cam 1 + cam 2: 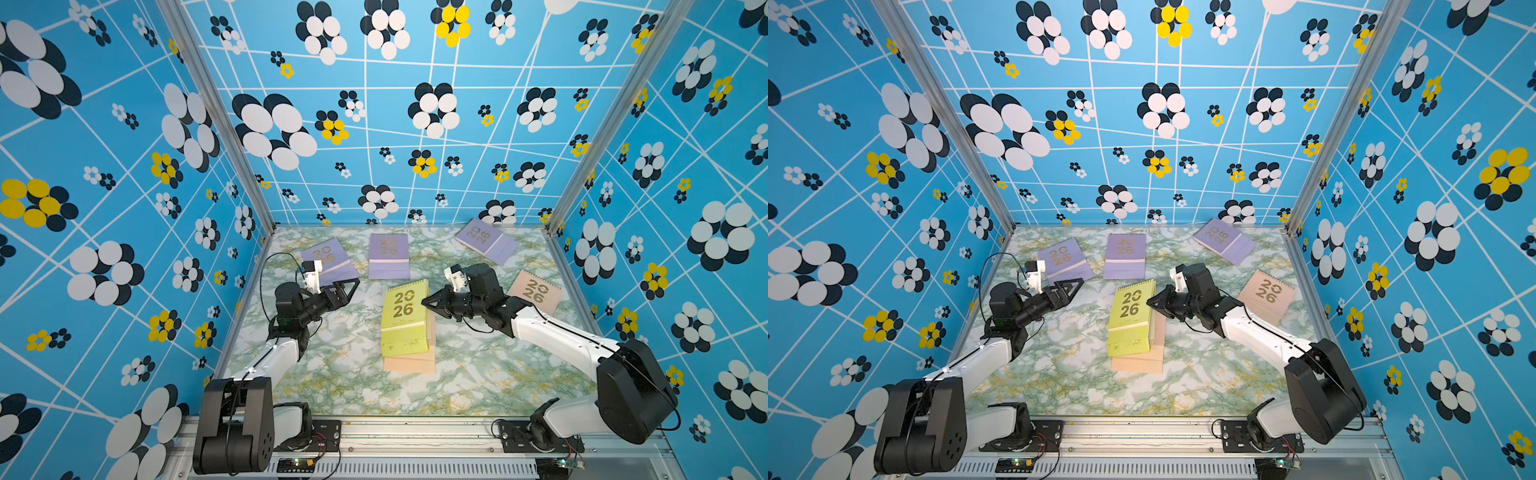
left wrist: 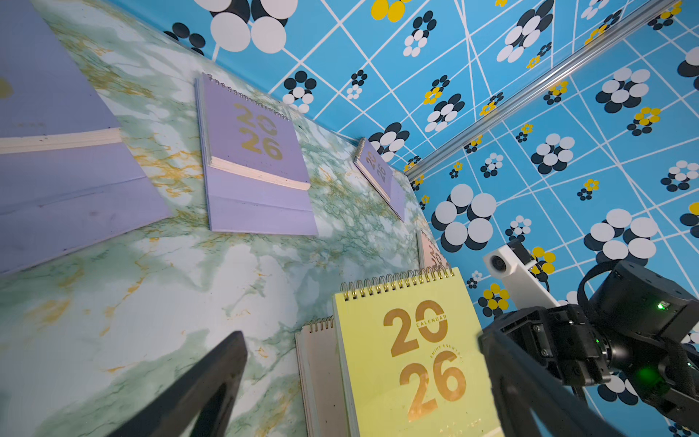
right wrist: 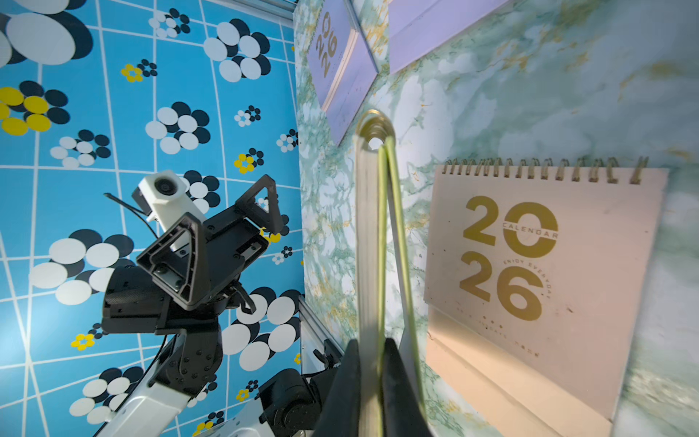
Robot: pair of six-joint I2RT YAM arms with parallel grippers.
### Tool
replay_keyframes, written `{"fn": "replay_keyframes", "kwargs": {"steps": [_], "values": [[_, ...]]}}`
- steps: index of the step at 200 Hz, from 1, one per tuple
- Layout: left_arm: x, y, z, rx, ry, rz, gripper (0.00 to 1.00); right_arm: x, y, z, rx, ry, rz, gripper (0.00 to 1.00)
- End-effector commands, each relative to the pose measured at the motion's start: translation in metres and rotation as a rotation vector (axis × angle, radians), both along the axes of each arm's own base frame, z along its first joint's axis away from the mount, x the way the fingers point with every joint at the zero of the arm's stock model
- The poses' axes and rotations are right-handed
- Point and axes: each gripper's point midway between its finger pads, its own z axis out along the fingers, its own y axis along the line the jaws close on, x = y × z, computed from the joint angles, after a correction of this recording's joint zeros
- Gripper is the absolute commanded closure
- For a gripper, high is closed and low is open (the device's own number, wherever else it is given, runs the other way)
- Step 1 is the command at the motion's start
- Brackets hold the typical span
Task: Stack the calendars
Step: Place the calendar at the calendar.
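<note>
Gripping: our right gripper (image 1: 427,302) is clamped on the right edge of the yellow calendar (image 1: 405,320); the right wrist view shows the jaws shut on its pages.
Place: we see it mid-table (image 1: 332,374), held in the air above a peach calendar (image 1: 409,365) whose near end shows beneath.
Left arm: our left gripper (image 1: 347,287) is spread wide, holding nothing, by the near corner of the left lilac calendar (image 1: 326,257).
Far side: middle lilac calendar (image 1: 388,255), then right lilac calendar (image 1: 486,241) near the corner.
Right side: we see the second peach calendar (image 1: 536,291) lying flat, apart.
</note>
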Motion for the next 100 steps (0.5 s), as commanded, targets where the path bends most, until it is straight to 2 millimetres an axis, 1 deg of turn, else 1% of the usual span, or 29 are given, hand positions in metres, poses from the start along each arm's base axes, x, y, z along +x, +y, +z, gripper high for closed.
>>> {"fn": "replay_keyframes", "kwargs": {"steps": [1,41,100], "values": [[-0.003,-0.01,0.02,0.017,-0.077,-0.049,0.0,-0.003,0.008,0.032,0.092,-0.085,0.061,1.0],[-0.007,-0.019,0.023,0.015,-0.086,-0.078,0.0,-0.006,-0.002,0.011,0.057,-0.043,0.054,1.0],[-0.009,-0.029,0.023,0.016,-0.086,-0.107,0.01,-0.007,-0.009,-0.011,0.057,-0.006,0.038,1.0]]}}
